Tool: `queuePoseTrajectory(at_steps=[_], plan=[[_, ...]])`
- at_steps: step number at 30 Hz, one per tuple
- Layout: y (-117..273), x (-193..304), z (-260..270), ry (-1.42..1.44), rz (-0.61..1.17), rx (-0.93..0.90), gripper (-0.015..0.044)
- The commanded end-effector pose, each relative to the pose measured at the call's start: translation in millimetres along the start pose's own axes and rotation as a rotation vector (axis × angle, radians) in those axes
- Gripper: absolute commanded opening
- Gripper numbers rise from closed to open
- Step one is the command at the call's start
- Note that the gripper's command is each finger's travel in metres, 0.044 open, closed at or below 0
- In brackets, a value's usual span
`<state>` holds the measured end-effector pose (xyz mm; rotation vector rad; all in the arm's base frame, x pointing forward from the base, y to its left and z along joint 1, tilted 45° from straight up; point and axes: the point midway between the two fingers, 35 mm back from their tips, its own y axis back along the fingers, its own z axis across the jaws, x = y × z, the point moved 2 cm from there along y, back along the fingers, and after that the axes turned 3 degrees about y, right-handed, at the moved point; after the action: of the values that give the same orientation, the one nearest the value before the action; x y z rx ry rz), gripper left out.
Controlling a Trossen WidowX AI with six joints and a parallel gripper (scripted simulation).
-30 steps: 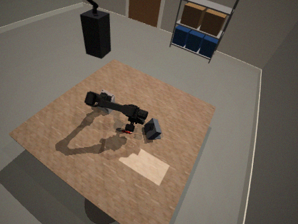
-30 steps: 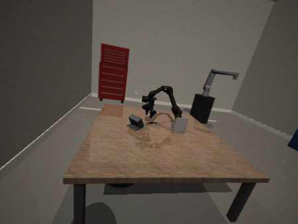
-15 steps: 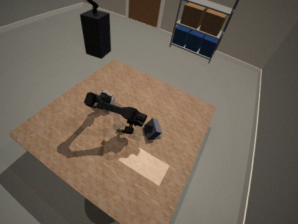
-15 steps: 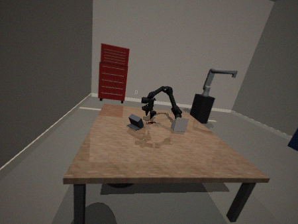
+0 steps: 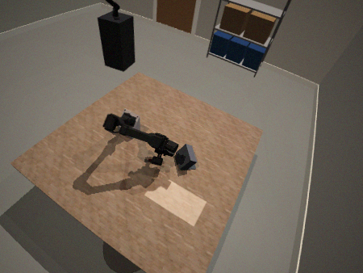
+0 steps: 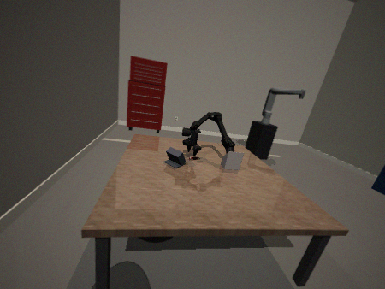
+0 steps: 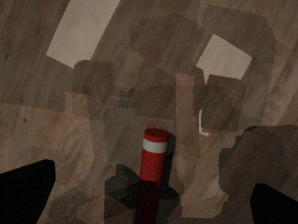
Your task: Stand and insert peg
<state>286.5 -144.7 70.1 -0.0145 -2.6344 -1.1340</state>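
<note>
Red cylindrical peg, white-banded (image 5: pixel 148 160) (image 6: pixel 194 158) (image 7: pixel 154 162), lies on the brown wooden surface (image 5: pixel 222 133) (image 6: pixel 205 209) (image 7: pixel 75 140), between the spread jaws of the black gripper (image 5: pixel 153 160) (image 6: pixel 192 153) (image 7: pixel 154 175) in the wrist view, unclamped. It is outside the dark grey sloped panel (image 5: pixel 187 157) (image 6: pixel 175 156), near it.

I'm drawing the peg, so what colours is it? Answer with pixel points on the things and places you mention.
The peg (image 6: pixel 194 158) (image 7: pixel 152 167) is red with a white band; the wrist view shows best.

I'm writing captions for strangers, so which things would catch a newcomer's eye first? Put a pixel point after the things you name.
Probably the tall red cabinet (image 6: pixel 146 100) against the far wall. Next, the black arm (image 5: pixel 139 135) (image 6: pixel 220 124) arching over the wooden table (image 5: pixel 210 121) (image 6: pixel 205 205). Up close, the red peg (image 6: pixel 194 158) (image 7: pixel 152 165) with its white band, lying below the open gripper (image 5: pixel 155 161) (image 6: pixel 192 154) (image 7: pixel 153 182).
</note>
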Motion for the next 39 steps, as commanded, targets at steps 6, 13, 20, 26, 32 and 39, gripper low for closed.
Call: queuePoseTrajectory(at_steps=[6,13,20,26,32,39], plan=[[-15,0,1,0.004,0.000,-0.003,0.0440],[-26,1,1,0.005,0.001,-0.002,0.0440],[-37,3,1,0.005,0.002,0.000,0.0440],[-41,3,1,0.005,0.002,0.001,0.0388],[-41,3,1,0.005,0.002,0.001,0.0230],[-41,3,1,0.005,0.002,0.001,0.0110]])
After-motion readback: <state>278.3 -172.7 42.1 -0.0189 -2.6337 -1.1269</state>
